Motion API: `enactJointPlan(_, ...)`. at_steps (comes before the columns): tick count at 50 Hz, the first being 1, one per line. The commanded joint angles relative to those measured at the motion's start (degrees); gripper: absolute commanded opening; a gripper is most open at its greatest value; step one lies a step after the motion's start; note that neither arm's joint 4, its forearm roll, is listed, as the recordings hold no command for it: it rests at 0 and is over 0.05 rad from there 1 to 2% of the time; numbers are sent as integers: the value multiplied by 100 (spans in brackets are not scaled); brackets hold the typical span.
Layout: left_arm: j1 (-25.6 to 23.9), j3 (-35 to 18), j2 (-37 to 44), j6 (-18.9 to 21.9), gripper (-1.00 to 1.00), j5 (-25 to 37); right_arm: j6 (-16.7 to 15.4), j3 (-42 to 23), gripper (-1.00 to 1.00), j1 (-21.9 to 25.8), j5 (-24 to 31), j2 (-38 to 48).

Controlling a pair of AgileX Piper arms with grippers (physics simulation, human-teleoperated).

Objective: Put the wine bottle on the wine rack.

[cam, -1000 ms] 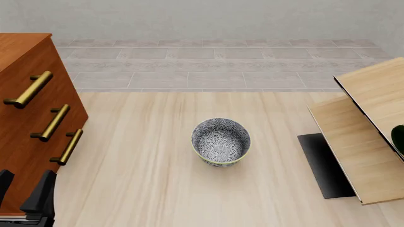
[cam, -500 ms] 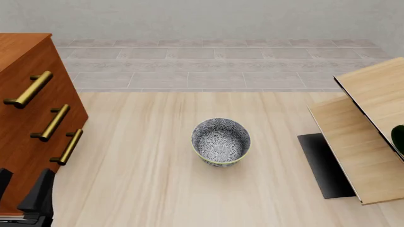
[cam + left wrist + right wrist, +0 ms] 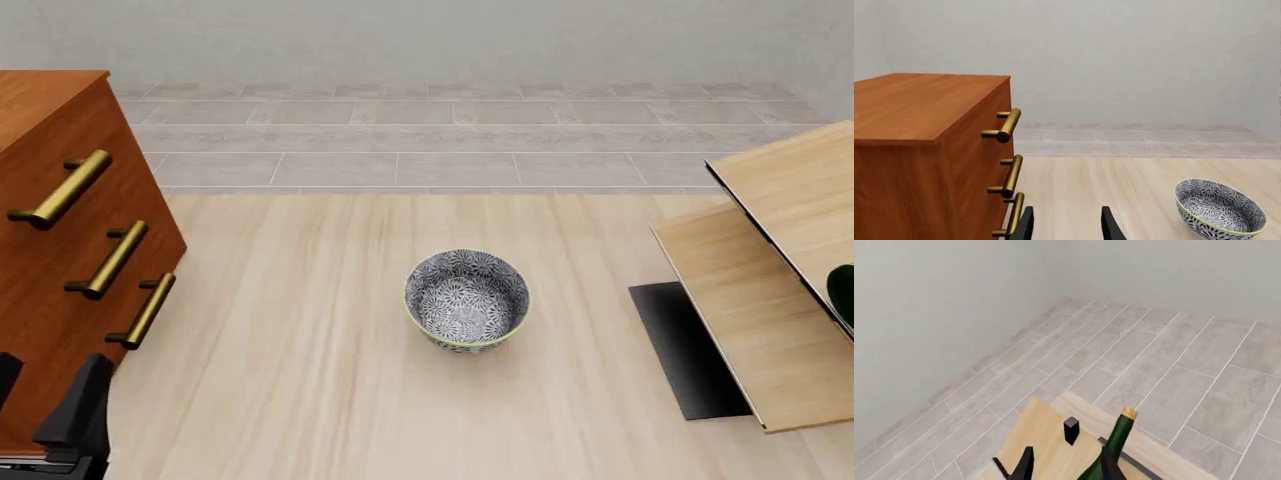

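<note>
Left gripper (image 3: 40,425) drifts up toward 11 o'clock, jaws apart, empty. Right gripper (image 3: 1064,471) jaws apart beside wine bottle (image 3: 1111,452) on wine rack (image 3: 781,290).

Overhead front view; two low wrist views.

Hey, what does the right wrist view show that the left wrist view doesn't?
Only the right wrist view shows the wine bottle, its tan top up, beside the right hand, over the wine rack's pale boards. Whether the fingers grip it cannot be told.

Only the left wrist view shows the drawer cabinet with brass handles, the patterned bowl and the open left hand.

Both show the pale wall and grey tiled floor.
</note>
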Motion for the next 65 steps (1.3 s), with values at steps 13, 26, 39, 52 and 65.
enactJointPlan(13,-69,-106,0,105,100,78,-276,93,100,993,395,-858)
enactJointPlan(26,-142,-202,0,142,100,165,-349,350,100,1670,516,-1358)
enactJointPlan(39,-218,-270,0,218,100,233,-451,858,100,2310,436,-1990)
enactJointPlan(52,-275,-314,0,290,100,298,-865,1125,100,3039,550,-2647)
enactJointPlan(65,-337,-524,0,329,100,457,-871,1255,100,3657,718,-3296)
